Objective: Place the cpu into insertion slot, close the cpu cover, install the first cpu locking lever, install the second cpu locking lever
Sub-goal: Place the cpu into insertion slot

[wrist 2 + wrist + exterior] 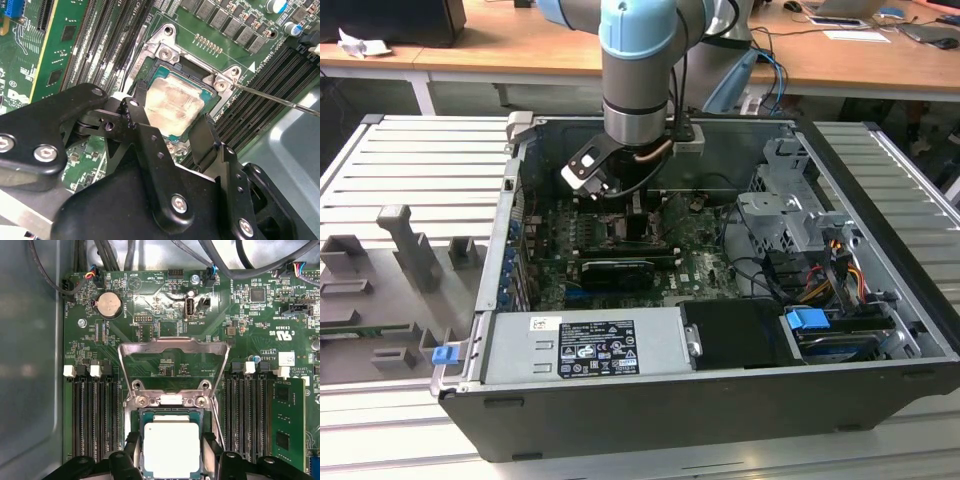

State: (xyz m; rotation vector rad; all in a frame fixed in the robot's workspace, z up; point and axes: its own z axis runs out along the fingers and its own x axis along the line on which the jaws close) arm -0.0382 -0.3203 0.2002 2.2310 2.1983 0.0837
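**The cpu lies in its socket, straddled by the gripper**

The cpu (171, 440) lies flat in the socket on the motherboard (165, 320). Its dull metal top faces up and its edges run square with the socket frame. In both wrist views it lies directly between the two fingers of the gripper (171, 456), with nothing in between. One black finger (132, 452) lies along one edge of the chip and the other along the opposite edge. We judge the gripper to be open wider than the chip, with its pads not yet against those two edges. A gap shows on either side, and the second wrist view (171, 116) gives the same reading of the cpu (172, 102).

The cpu cover (172, 343) is tipped back from its hinge at one socket edge, clear of the chip, and bare board shows through its window. The fingers stand beside the two edges that run away from that hinge, so the cover's swing path lies across the gripper's line of closing. A thin wire lever (280, 100) sticks out beside the socket, not latched down.

In the exterior view the arm reaches straight down into the open computer case (620, 425), so the gripper (632, 210) is low over the board.
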